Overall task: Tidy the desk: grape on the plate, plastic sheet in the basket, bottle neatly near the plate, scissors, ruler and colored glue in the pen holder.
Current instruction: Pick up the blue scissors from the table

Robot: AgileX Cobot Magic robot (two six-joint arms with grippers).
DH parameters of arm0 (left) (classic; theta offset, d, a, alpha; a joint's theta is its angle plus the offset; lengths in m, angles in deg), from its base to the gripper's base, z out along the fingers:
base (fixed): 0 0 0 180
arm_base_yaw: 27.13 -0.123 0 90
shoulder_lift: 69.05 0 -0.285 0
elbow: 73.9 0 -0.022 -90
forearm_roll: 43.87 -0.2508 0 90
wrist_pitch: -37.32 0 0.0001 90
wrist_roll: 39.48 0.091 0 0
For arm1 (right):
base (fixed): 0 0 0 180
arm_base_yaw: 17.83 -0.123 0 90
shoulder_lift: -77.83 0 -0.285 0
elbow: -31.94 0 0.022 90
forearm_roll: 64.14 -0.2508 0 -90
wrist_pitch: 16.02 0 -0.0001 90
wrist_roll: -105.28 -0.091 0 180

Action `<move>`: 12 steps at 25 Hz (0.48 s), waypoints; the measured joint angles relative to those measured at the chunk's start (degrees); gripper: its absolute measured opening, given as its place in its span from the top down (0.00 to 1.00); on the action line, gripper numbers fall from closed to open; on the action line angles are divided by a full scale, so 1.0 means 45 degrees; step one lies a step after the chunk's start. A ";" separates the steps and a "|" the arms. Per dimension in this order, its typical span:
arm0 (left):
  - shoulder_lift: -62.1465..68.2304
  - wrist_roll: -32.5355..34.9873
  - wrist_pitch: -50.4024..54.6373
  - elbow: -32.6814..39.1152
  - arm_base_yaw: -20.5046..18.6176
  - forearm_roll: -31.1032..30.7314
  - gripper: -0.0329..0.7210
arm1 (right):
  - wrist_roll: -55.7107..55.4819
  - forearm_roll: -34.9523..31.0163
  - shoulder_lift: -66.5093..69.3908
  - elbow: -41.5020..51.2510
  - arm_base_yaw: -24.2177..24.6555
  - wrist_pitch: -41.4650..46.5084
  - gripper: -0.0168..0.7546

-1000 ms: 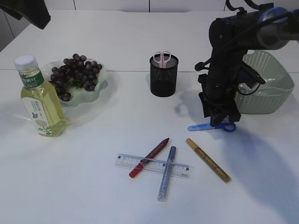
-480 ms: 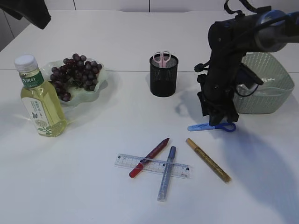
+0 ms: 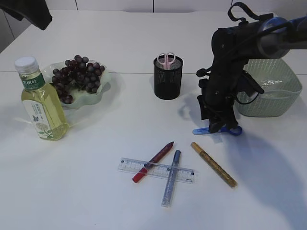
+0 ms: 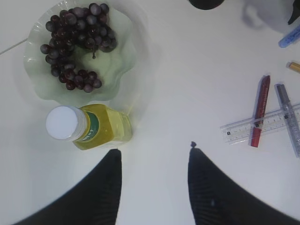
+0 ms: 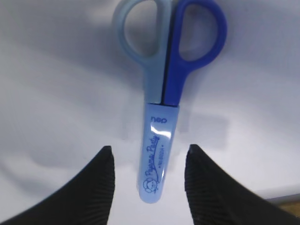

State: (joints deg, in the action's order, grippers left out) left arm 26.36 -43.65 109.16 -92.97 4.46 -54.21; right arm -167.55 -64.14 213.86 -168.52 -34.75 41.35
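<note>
The desk (image 3: 96, 191) carries everything, placed here from the pen holder (image 3: 168, 77). Right of it sits the basket (image 3: 276, 98); left, the plate (image 3: 103, 81) with grapes (image 3: 76, 74) and, nearer, the bottle (image 3: 41, 100). The right pincer (image 5: 147, 161) has widened and dropped over the blue scissors (image 5: 164, 93), jaws spread astride the sheath, not yet clenched: a grasp looks imminent. The left pincer (image 4: 152, 154) hangs released over the bottle. Ruler (image 3: 156, 170) and glue pens (image 3: 213, 164) wait in front of the holder.

Right claw (image 3: 216, 125) over blue scissors (image 3: 229, 130)

exterior: slanted down, far | wrists: straight down | left-exterior share ruler (image 3: 157, 170)
</note>
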 joint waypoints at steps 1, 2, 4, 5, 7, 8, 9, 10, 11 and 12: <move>0.0000 0.0000 0.0000 0.0000 0.0000 0.0000 0.51 | -0.0020 0.0000 0.0000 0.0000 0.0000 -0.0047 0.49; 0.0000 0.0000 0.0000 0.0000 0.0000 0.0000 0.51 | -0.0048 0.0000 0.0000 0.0000 0.0000 -0.0068 0.49; 0.0000 0.0000 0.0000 0.0000 0.0000 0.0000 0.52 | -0.0077 0.0000 0.0000 0.0000 0.0000 -0.0133 0.49; 0.0000 0.0000 0.0000 0.0000 0.0000 0.0026 0.52 | -0.0082 0.0000 0.0000 0.0000 0.0000 -0.0158 0.49; 0.0000 0.0000 0.0000 0.0000 0.0000 0.0054 0.52 | -0.0104 0.0000 0.0000 0.0000 0.0000 -0.0158 0.49; 0.0000 0.0000 0.0000 0.0000 0.0000 0.0054 0.52 | -0.0104 0.0000 0.0000 0.0000 0.0000 -0.0158 0.49; 0.0000 0.0000 0.0000 0.0000 0.0000 0.0054 0.52 | -0.0128 0.0000 0.0000 0.0000 0.0000 -0.0158 0.49; 0.0000 0.0000 0.0000 0.0000 0.0000 0.0078 0.52 | -0.0128 0.0000 0.0000 0.0000 0.0000 -0.0158 0.49; 0.0000 0.0000 0.0000 0.0000 0.0000 0.0078 0.52 | -0.0147 0.0000 0.0000 0.0000 0.0000 -0.0158 0.49; 0.0000 0.0000 0.0000 0.0000 0.0000 0.0078 0.52 | -0.0174 0.0000 0.0000 0.0000 0.0000 -0.0081 0.49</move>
State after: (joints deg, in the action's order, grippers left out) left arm 26.36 -43.65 109.16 -92.97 4.46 -53.86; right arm -168.33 -64.14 213.86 -168.52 -34.75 40.99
